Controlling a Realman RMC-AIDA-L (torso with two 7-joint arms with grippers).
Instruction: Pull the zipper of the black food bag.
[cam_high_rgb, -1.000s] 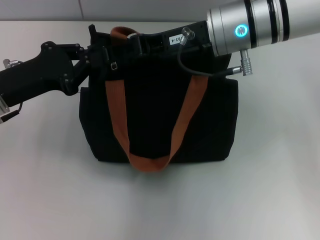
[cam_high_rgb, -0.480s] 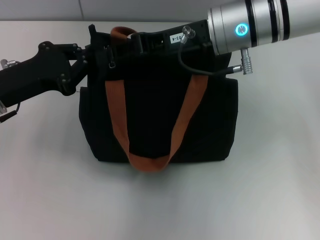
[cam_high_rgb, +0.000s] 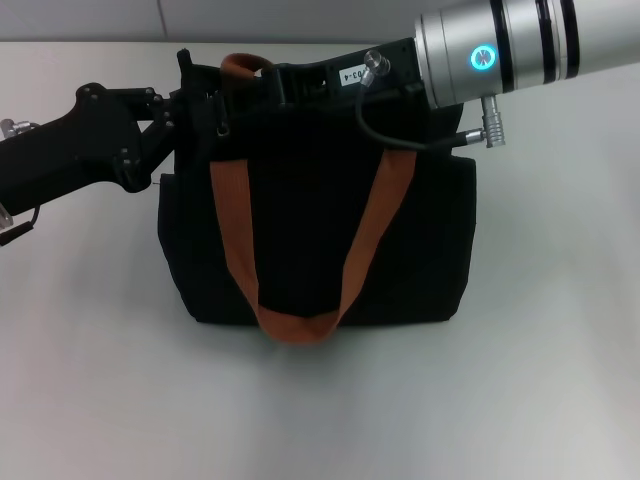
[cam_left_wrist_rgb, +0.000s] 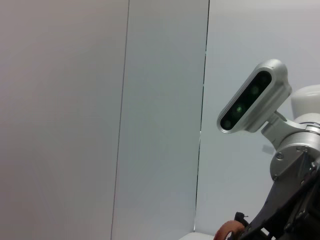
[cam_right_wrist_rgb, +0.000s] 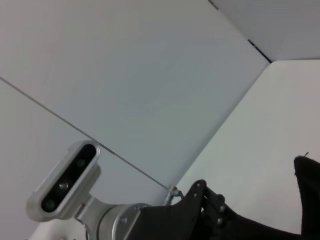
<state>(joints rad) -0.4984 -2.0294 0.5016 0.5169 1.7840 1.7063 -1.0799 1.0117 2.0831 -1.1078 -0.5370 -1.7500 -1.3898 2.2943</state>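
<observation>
The black food bag (cam_high_rgb: 310, 230) stands upright in the middle of the white table, with its rust-orange strap (cam_high_rgb: 232, 230) hanging down the front. A small silver tab, the zipper (cam_high_rgb: 223, 127), dangles at the bag's top left edge. My left gripper (cam_high_rgb: 200, 105) reaches in from the left and sits against the top left corner of the bag, right next to that tab. From the upper right my right gripper (cam_high_rgb: 290, 85) rests on the bag's top edge, its tip in front of the strap, by the silver tab. In the right wrist view, the left gripper (cam_right_wrist_rgb: 210, 215) and a corner of the bag (cam_right_wrist_rgb: 307, 200) show.
The white table (cam_high_rgb: 540, 360) stretches around the bag on all sides, with a pale wall behind it. A black cable (cam_high_rgb: 400, 140) loops from the right wrist over the bag's top. The left wrist view shows mostly wall and the right arm's wrist camera (cam_left_wrist_rgb: 252, 102).
Since a second ago my left gripper has shifted slightly left and up, and the silver tab moved with it. In the last half second only my right gripper has moved, closing.
</observation>
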